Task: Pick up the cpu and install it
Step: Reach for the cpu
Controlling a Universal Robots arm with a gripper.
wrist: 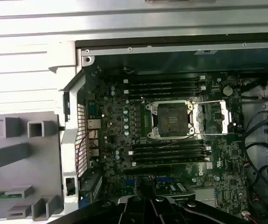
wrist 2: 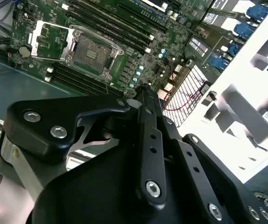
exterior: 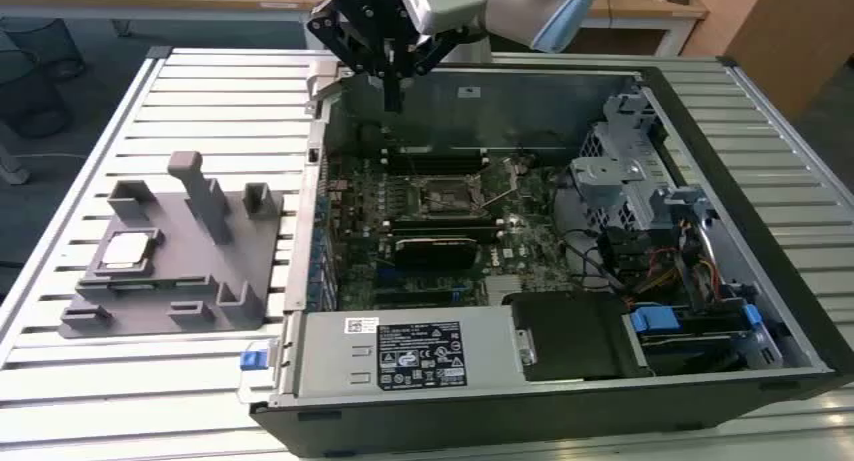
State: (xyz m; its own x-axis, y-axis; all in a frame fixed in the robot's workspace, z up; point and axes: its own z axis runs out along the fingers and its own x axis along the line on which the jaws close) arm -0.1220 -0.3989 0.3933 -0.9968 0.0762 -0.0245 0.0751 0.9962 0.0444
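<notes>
CPU [exterior: 127, 249] lies flat in the grey tray [exterior: 134, 313] on the exterior view's left, well apart from your gripper [exterior: 395, 103], fingers seemingly pressed together w/ nothing between; probably light, stiff, slick-topped & fragile underneath, so pinch opposite edges only.

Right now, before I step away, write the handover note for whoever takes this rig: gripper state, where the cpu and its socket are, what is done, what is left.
Gripper: shut, holding nothing, above the far wall of the open computer case in the exterior view.
Cpu: lying flat in the grey holder tray, to the exterior view's left of the case, well apart from the gripper.
Socket: on the motherboard, cover frame swung open, no chip in it.
Done: socket open and ready.
Left: cpu not yet picked up, not yet installed.
</notes>
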